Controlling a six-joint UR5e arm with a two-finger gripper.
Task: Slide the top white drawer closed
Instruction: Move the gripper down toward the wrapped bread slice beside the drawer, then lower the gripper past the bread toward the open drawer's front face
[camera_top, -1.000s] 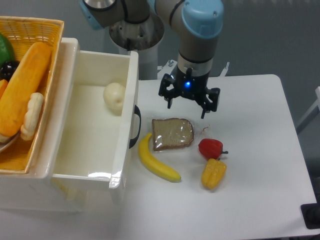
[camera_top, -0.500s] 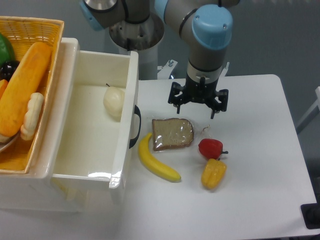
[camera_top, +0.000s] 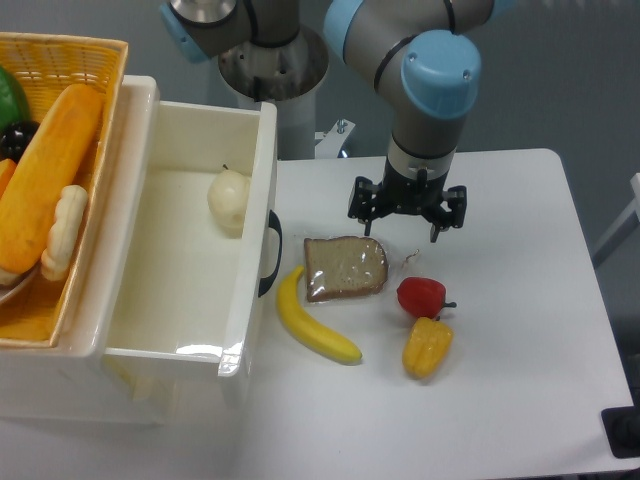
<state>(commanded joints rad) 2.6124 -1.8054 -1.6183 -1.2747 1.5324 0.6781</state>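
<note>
The top white drawer (camera_top: 250, 230) is pulled out to the right of its cabinet, a deep cream tray with a black curved handle (camera_top: 272, 254) on its front panel. A pale round fruit (camera_top: 229, 199) lies inside it near the back. My gripper (camera_top: 407, 214) hangs open over the table to the right of the drawer, high up, behind and to the right of the bread slice (camera_top: 345, 266), with nothing between its fingers. It stands well apart from the drawer's handle.
A banana (camera_top: 315, 325), a red pepper (camera_top: 421, 296) and a yellow pepper (camera_top: 427, 347) lie on the white table (camera_top: 520, 300) right of the drawer front. A woven yellow basket (camera_top: 55, 150) of food sits on the cabinet top at the left.
My gripper has moved right and slightly toward the table's middle, away from the drawer, and has turned about its axis. The fruit in the drawer has shifted a little. The drawer stays open.
</note>
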